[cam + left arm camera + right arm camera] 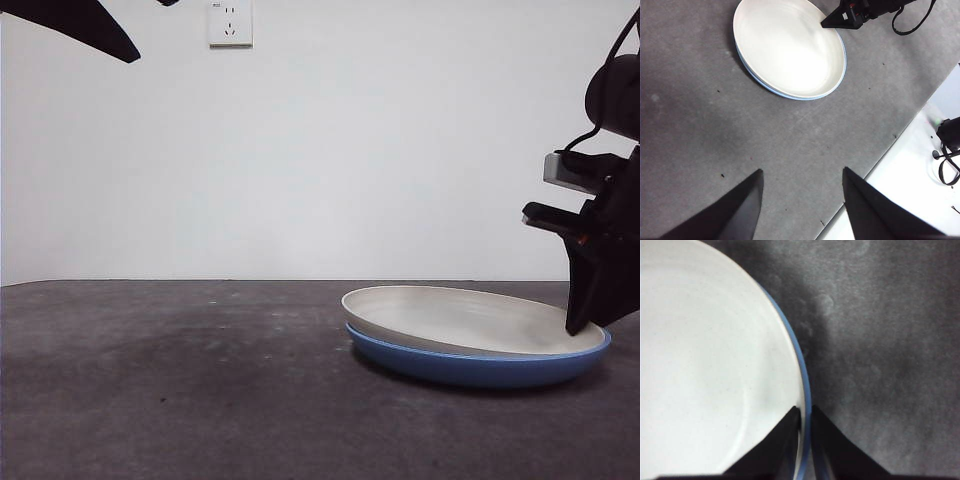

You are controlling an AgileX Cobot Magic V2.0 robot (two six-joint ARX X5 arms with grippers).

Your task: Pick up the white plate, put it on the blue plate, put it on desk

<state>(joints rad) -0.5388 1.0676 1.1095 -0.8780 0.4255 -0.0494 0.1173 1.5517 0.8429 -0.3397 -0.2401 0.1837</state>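
Observation:
The white plate (450, 318) lies nested in the blue plate (470, 368) on the desk (150, 380), right of centre, tilted a little with its left rim higher. My right gripper (580, 325) comes down at the plates' right edge. In the right wrist view its jaws (805, 408) are shut on the white plate's rim (705, 365) and the blue rim (799, 355) together. My left gripper (802, 170) is open and empty, high above the desk and well away from the stacked plates (787, 47).
The left arm shows only as a black tip (80, 25) at the top left corner. A wall socket (230, 22) is on the white back wall. In the left wrist view, a white surface with cables (940, 160) borders the desk's edge.

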